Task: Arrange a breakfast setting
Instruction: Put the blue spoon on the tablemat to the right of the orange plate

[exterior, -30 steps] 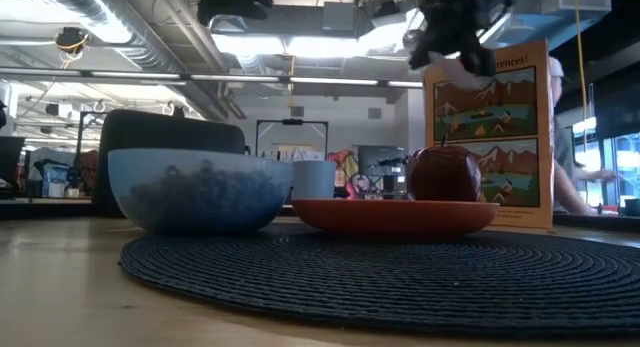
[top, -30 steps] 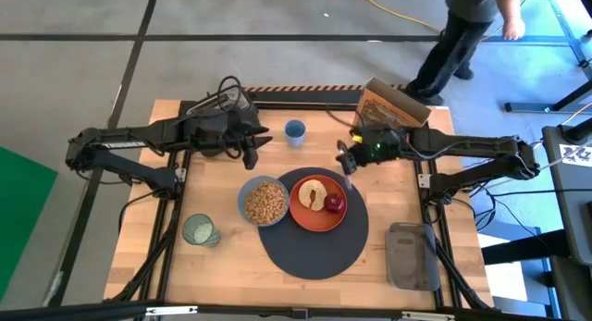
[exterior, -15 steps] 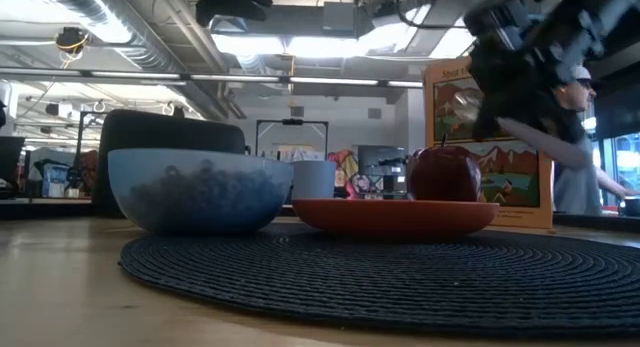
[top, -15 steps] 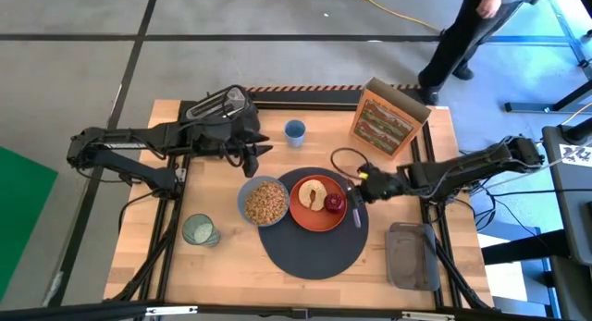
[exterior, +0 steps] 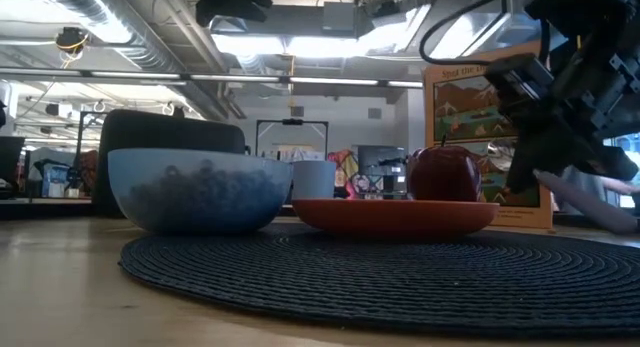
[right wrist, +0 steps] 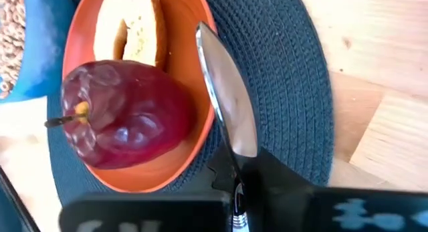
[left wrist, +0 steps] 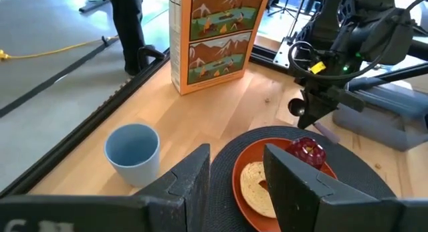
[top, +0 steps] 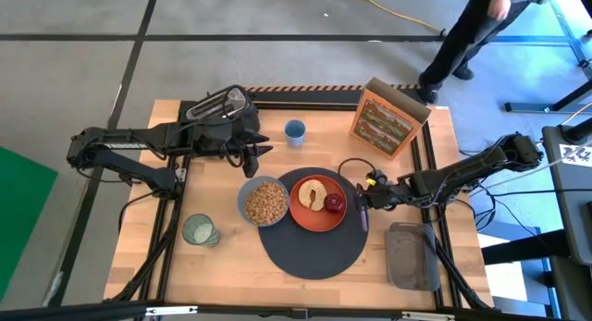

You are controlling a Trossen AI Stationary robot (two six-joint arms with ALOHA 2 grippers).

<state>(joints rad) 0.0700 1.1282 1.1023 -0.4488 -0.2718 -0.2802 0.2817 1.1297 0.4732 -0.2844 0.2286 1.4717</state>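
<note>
Over the last second, down and outward with the right gripper point(top: 363, 199): away from its high spot near the cereal box point(top: 381, 117), and now low at the right rim of the orange plate point(top: 301, 216), over the dark mat point(top: 314, 247). Clamped tight on the spoon point(right wrist: 227, 98), whose bowl end points forward along the plate's edge, just beside the red apple point(right wrist: 124, 118). Hard to tell whether the spoon touches the mat yet; in the low view it seems to hover just above the weave, with a pale shape under the gripper that may be its handle.

No change elsewhere. Left gripper point(top: 252, 153) parked behind the blue bowl point(top: 242, 196), fingers apart and empty, same as a second ago. Bagel half point(top: 313, 191) and apple together on the plate, plate and cereal-filled bowl both on the mat, bowl touching the plate's left side. Green glass cup point(top: 199, 230) off the mat near the front left corner of the table; a small blue cup point(top: 295, 130) well behind the setting.

Meaning for the task: looks like the placing of the spoon, right of the plate. Probably left to do: lower it flat on the mat, let go, then bring in the green cup.
</note>
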